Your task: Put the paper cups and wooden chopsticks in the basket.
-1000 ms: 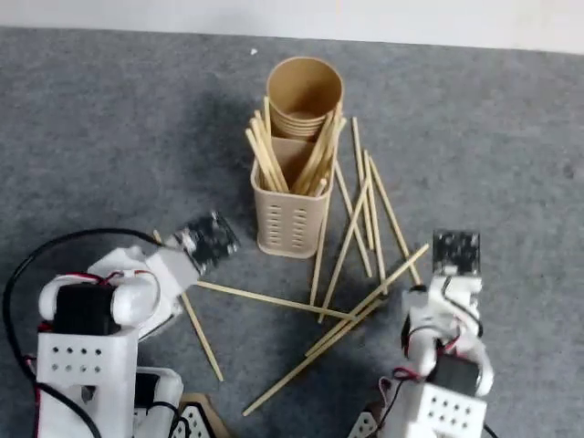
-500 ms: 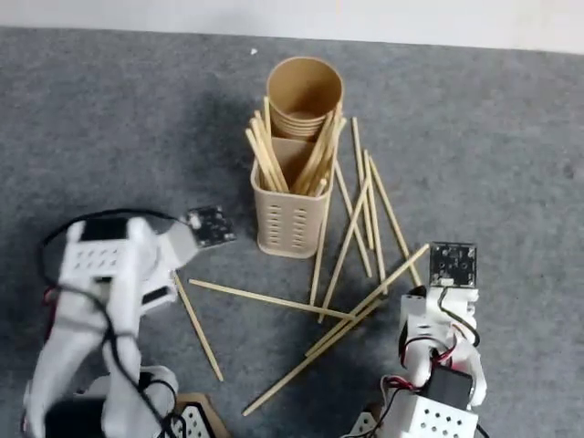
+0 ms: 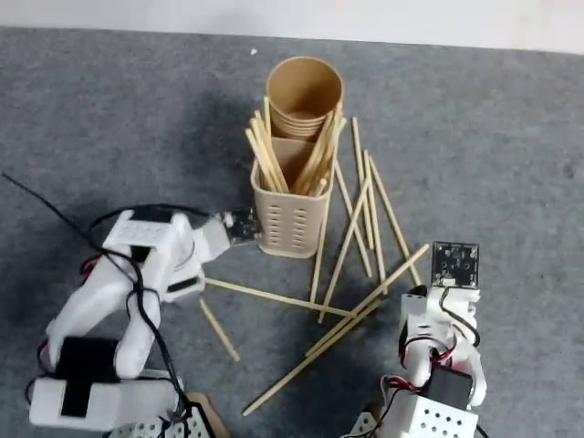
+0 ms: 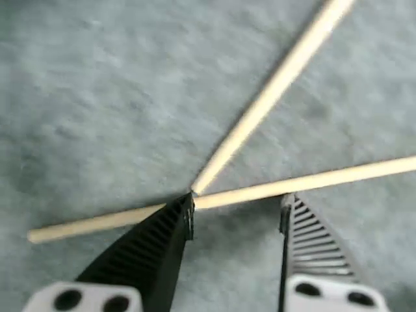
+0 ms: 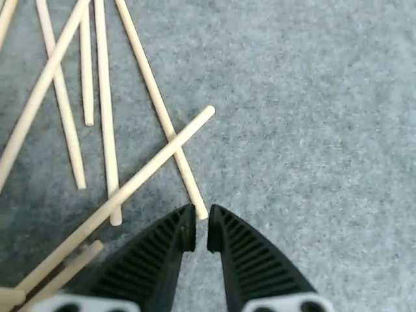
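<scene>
Standing near the middle of the grey table [image 3: 91,119], the perforated beige basket [image 3: 290,224] holds a nested stack of paper cups [image 3: 304,91] in its rear compartment and a bundle of wooden chopsticks [image 3: 266,155] leaning in the front one. More loose chopsticks [image 3: 370,214] lie scattered and crossed on the table to the basket's right and in front of it, among them a long chopstick [image 3: 274,297] lying crosswise and a partly hidden one near its left end. The left arm [image 3: 146,255] bends over that end, just beside the basket's front left corner. The left claw [image 4: 237,208] is spread wide and low over the table, a crosswise chopstick [image 4: 338,177] running across both fingertips – a second stick [image 4: 273,88] meets it at the dark finger's tip. The right arm [image 3: 443,319] sits at the front right, next to the scattered sticks. The right claw [image 5: 201,231] is pressed almost together, pinching nothing, with the end of a slanted chopstick [image 5: 162,117] just off its fingertips.
</scene>
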Controlling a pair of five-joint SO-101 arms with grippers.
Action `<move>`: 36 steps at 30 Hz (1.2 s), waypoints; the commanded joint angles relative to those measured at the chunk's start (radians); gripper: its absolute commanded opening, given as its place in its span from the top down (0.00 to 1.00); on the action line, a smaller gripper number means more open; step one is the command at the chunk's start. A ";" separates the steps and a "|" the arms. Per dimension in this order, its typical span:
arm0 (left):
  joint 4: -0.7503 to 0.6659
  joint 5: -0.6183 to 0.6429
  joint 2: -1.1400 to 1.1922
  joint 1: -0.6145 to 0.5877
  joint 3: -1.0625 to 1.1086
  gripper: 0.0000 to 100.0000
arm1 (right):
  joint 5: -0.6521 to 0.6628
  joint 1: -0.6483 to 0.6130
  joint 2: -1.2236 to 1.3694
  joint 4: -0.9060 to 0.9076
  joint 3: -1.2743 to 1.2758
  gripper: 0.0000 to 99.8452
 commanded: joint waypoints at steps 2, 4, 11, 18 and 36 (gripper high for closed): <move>-0.035 0.115 0.012 0.082 -0.122 0.77 | -0.008 0.008 -0.015 -0.016 0.010 0.96; -0.035 0.140 0.015 0.119 -0.140 0.77 | -0.008 0.008 -0.015 -0.016 0.010 0.96; -0.035 0.150 0.015 0.252 -0.137 0.77 | -0.008 0.007 -0.015 -0.016 0.012 0.96; -0.040 0.147 0.015 0.219 -0.102 0.77 | -0.009 -0.045 -0.015 -0.081 0.016 0.96; -0.072 0.399 -0.105 0.154 -0.194 0.77 | -0.074 -0.128 0.321 -0.349 -0.084 0.95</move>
